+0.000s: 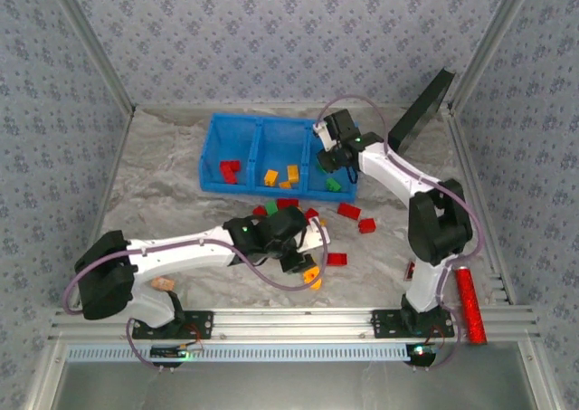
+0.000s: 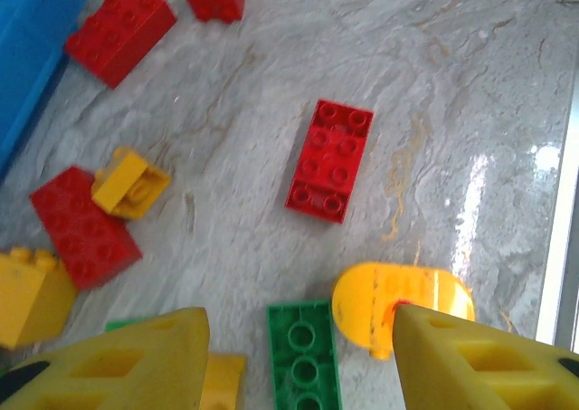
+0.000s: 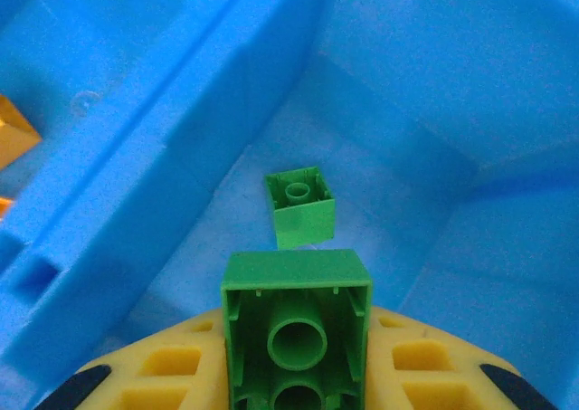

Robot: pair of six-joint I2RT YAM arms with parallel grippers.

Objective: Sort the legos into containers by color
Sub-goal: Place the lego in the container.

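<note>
The blue bin (image 1: 237,131) stands at the back centre, with red legos (image 1: 230,170) in its left compartment and yellow-orange ones (image 1: 271,176) in the middle. My right gripper (image 3: 297,365) hangs over the right compartment (image 3: 434,84), shut on a green brick (image 3: 297,324) held underside up. One small green brick (image 3: 300,206) lies on the floor below it. My left gripper (image 2: 298,360) is open, low over the table. An upturned green brick (image 2: 303,351) lies below the gap between its fingers. A rounded yellow-orange piece (image 2: 398,303) lies below the right finger (image 2: 470,365).
Loose red bricks (image 2: 330,161) and a yellow one (image 2: 131,184) lie ahead of my left gripper, with more red ones (image 1: 348,211) in front of the bin. A black panel (image 1: 423,111) leans at the back right. A red cylinder (image 1: 469,303) lies by the right rail.
</note>
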